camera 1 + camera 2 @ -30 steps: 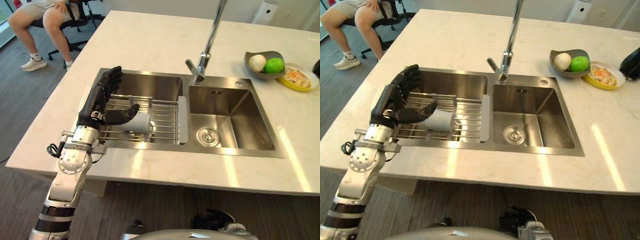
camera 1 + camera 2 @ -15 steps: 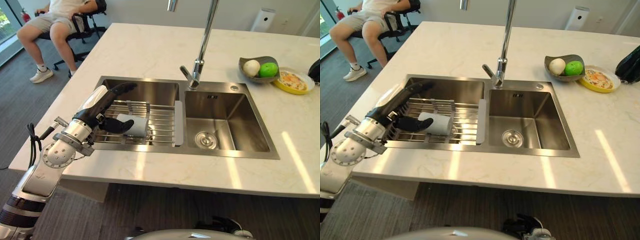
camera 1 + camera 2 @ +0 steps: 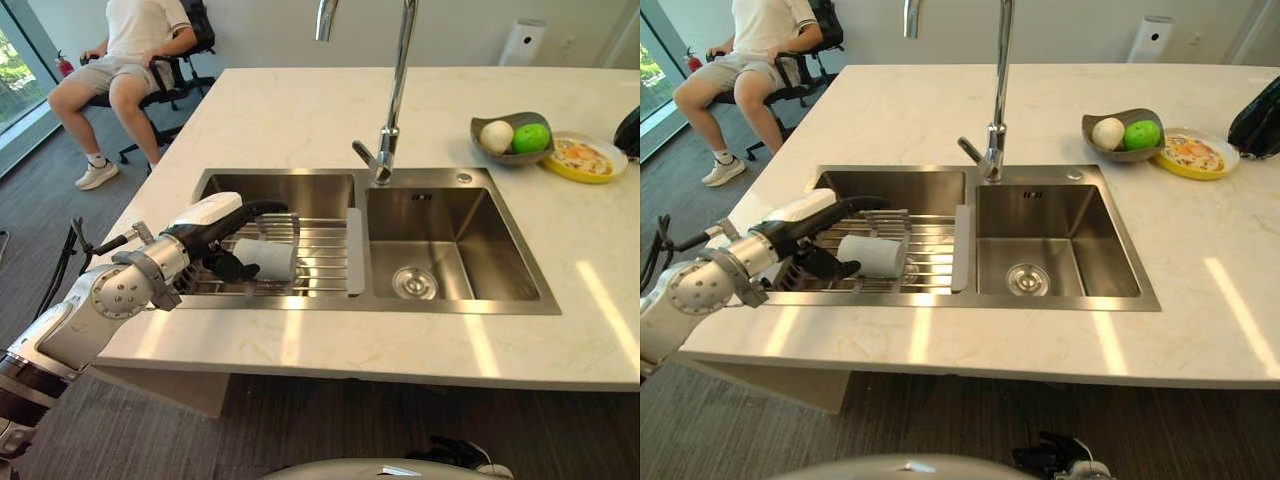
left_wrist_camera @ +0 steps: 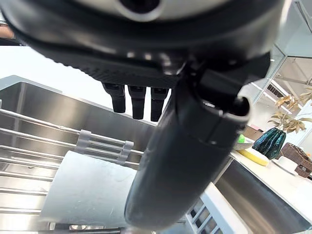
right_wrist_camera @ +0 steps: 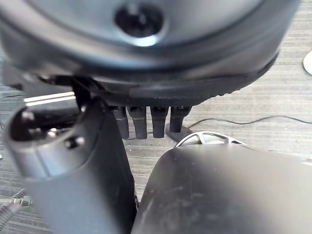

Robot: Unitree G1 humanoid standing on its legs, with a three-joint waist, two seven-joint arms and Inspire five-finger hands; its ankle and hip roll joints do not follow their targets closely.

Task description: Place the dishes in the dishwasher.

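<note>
A white cup [image 3: 268, 259] lies on its side on the wire rack [image 3: 322, 252] across the left basin of the steel sink [image 3: 290, 187]. My left hand [image 3: 215, 228] reaches in low over the rack from the left, open, with straight fingers stretched above the cup and the thumb [image 4: 180, 161] beside it. In the left wrist view the cup [image 4: 92, 190] lies just past the thumb, not grasped. My right hand [image 5: 146, 58] hangs with its fingers [image 5: 146, 122] straight above the grey floor.
A tall faucet [image 3: 392, 100] stands between the two basins. A grey bowl with fruit [image 3: 512, 135] and a yellow plate [image 3: 585, 157] sit on the counter at the far right, by a dark object [image 3: 1260, 118]. A person sits on a chair [image 3: 130, 50] beyond the counter's left corner.
The camera has shifted. My left hand has turned from upright to flat and dropped lower over the rack, closer to the cup.
</note>
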